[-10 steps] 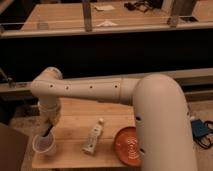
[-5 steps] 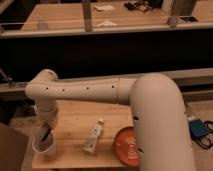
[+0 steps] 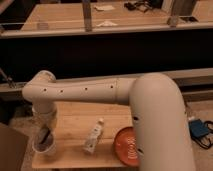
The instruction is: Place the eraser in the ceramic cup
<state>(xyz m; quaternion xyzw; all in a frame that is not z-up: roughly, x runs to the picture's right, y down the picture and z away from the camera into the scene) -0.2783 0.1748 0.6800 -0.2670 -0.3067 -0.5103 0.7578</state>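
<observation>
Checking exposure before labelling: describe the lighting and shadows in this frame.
Camera view: warm, dim light overall; the white robot arm is the brightest thing; the dark gripper sits low at the small whitish ceramic cup, whose inside reads dark; the pale wooden table is evenly lit.

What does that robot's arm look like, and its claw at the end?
The arm is a thick, smooth, cream-white tube with rounded joints and a row of small dark dots along one segment. The gripper, down at the cup, is dark and much slimmer.
</observation>
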